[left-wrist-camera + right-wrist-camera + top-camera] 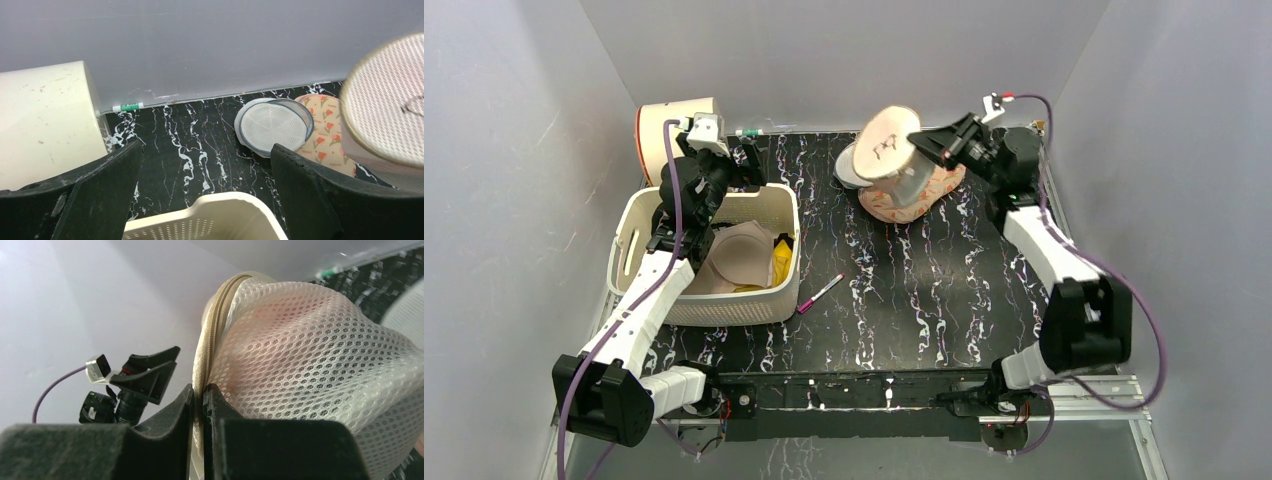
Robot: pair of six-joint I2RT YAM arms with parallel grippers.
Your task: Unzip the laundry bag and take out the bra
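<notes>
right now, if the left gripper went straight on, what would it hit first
Probably the grey back wall, above the black marbled tabletop; depth unclear.

light: even, bright, soft shadows | blur: near mesh, black foreground out of focus

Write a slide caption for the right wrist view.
Right claw pinches the zippered rim of the beige mesh laundry bag.

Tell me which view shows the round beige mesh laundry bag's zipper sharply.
Right wrist view: round beige mesh laundry bag and its rim zipper sharp, right gripper clamped on the rim, fingers soft near the lens. Left wrist view: bag slightly soft, cropped at the frame edge. Top view: even light, zipper too small.
</notes>
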